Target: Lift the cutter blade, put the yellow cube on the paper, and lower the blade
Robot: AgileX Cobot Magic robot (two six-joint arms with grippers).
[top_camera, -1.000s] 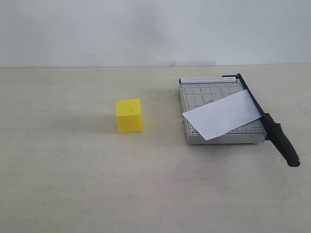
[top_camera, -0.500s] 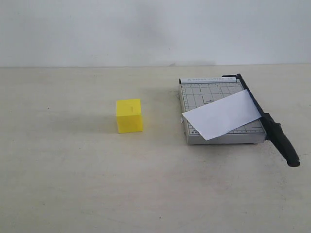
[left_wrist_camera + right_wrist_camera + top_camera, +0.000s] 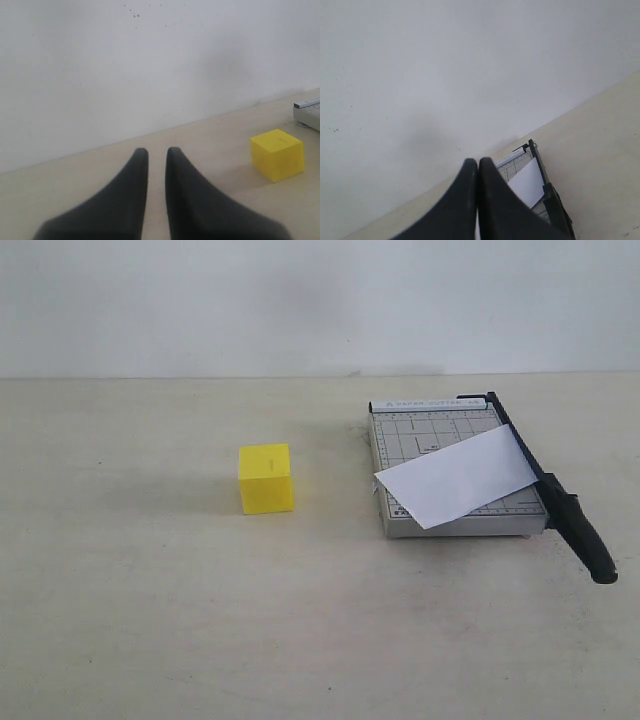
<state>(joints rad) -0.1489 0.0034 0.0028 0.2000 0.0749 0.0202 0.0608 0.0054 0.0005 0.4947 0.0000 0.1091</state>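
Observation:
The yellow cube (image 3: pixel 266 478) rests on the table left of the grey cutter base (image 3: pixel 420 425). The paper (image 3: pixel 457 478) lies slanted across that base. Along the base's right edge the cutter blade (image 3: pixel 560 505) lies lowered, its thick handle pointing toward the front. Neither arm shows in the exterior view. My left gripper (image 3: pixel 157 150) hangs over bare table with a narrow gap between its fingers and nothing in it; the yellow cube (image 3: pixel 277 154) sits well off to one side. My right gripper (image 3: pixel 478 161) is shut and empty, short of the paper (image 3: pixel 527 182) and the cutter blade (image 3: pixel 555 200).
A plain pale wall (image 3: pixel 320 300) rises behind the table's far edge. A corner of the cutter base (image 3: pixel 310 110) shows at the edge of the left wrist view. The tabletop (image 3: pixel 150 620) is beige and flat.

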